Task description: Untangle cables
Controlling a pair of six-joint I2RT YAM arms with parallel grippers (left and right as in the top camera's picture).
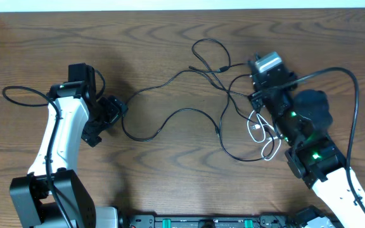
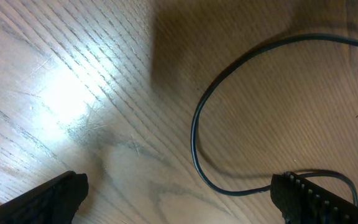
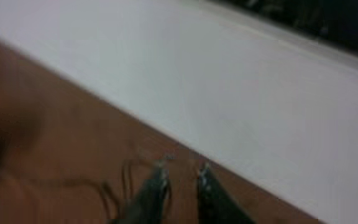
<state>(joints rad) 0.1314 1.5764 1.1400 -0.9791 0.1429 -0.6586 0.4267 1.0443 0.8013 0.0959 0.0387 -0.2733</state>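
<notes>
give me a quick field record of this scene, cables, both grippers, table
table: brown wood
black cables: loose loops across the middle, crossing near the right arm
white cable: small coil by the right arm, tangled with black
left gripper: open wide, empty, black loop on the table below
right gripper: jaws slightly apart, nothing seen between, view blurred

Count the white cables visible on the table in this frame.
1. A white cable lies looped at the right edge of the tangle of black cables, beside the right arm. More of it, or another, may be hidden under that arm.
</notes>
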